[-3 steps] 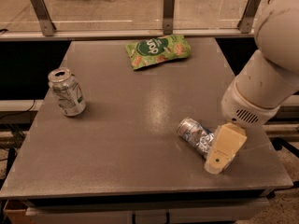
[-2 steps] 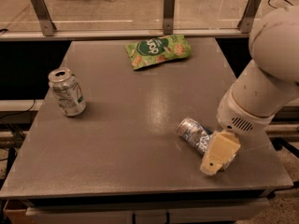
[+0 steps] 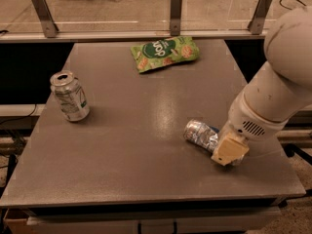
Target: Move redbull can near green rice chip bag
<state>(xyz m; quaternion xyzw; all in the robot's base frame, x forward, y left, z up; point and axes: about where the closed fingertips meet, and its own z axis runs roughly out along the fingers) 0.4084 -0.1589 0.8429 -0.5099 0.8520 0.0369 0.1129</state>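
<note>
Redbull can [image 3: 200,133] is laid sideways, axis left-right, its right end covered by the gripper [image 3: 229,151]. Whether it is clasped cannot be told.

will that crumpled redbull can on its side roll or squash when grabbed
The redbull can lies on its side, so a nudge would probably roll it, though its wrinkles may make that uneven. Its dented body suggests thin, likely empty metal: light and easily crushed further. The gripper sits at its nearer end.
</note>
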